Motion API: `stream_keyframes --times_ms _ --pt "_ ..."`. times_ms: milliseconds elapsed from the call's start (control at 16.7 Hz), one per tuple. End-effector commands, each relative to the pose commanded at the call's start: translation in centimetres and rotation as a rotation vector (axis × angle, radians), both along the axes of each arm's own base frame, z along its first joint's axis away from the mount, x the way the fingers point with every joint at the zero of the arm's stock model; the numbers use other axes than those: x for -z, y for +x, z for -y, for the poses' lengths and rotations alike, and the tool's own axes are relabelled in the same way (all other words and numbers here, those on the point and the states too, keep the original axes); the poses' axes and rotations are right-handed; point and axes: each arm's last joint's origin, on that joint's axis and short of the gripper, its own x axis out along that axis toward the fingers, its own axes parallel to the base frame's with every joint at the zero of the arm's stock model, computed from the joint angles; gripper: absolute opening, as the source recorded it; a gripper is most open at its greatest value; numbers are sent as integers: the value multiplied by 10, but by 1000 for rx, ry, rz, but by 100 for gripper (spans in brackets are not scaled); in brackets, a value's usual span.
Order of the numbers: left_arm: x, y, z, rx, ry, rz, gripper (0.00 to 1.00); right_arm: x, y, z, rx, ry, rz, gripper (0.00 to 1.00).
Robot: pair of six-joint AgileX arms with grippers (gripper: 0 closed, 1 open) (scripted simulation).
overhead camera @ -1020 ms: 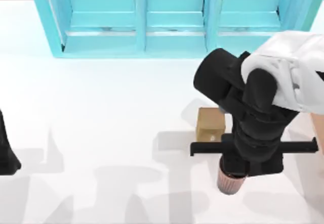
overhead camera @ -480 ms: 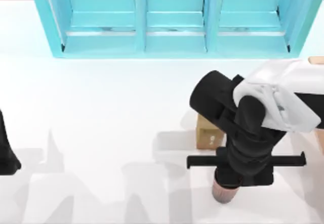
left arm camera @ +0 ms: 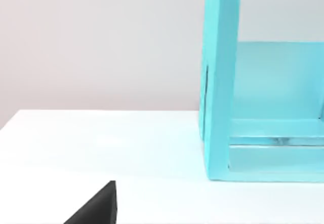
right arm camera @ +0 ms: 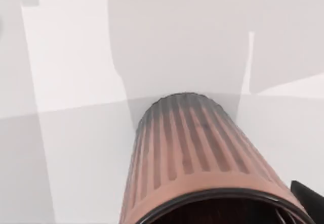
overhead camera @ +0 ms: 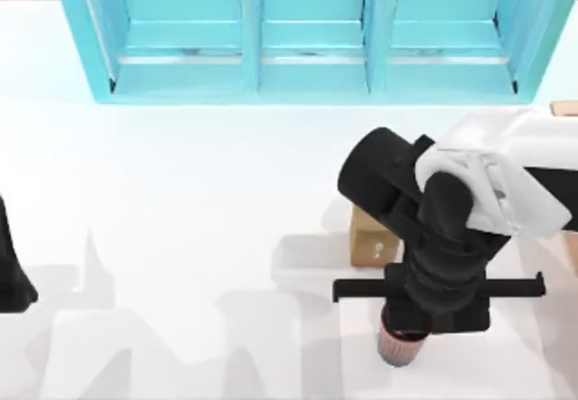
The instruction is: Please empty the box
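Observation:
My right gripper [overhead camera: 404, 331] hangs over the front right of the table, shut on a ribbed pinkish-brown cup [overhead camera: 399, 351]. The cup points downward below the wrist. In the right wrist view the cup [right arm camera: 197, 158] is close up, its dark rim nearest the camera, over bare white table. Of the box [overhead camera: 567, 108] I see a tan sliver at the far right edge, behind my right arm. My left arm [overhead camera: 11, 269] is parked at the left edge.
A small brown cube [overhead camera: 368, 239] sits on the table just behind the cup, partly under my right arm. A big turquoise shelf unit [overhead camera: 307, 30] runs along the back, and its end wall [left arm camera: 220, 82] is in the left wrist view. White table spreads across the middle and left.
My right arm has carried the cup toward the table's front edge and slightly left, covering more of the brown cube. The left arm has not moved.

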Motion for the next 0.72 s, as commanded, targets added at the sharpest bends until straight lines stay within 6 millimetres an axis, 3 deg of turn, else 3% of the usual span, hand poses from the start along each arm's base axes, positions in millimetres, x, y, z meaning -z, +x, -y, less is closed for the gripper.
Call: stream_keyframes --times_ms 480,720 --pt "0 0 0 0 0 0 100 0 0 0 0 0 0 98" --pt "0 0 0 0 0 0 100 0 0 0 0 0 0 100"
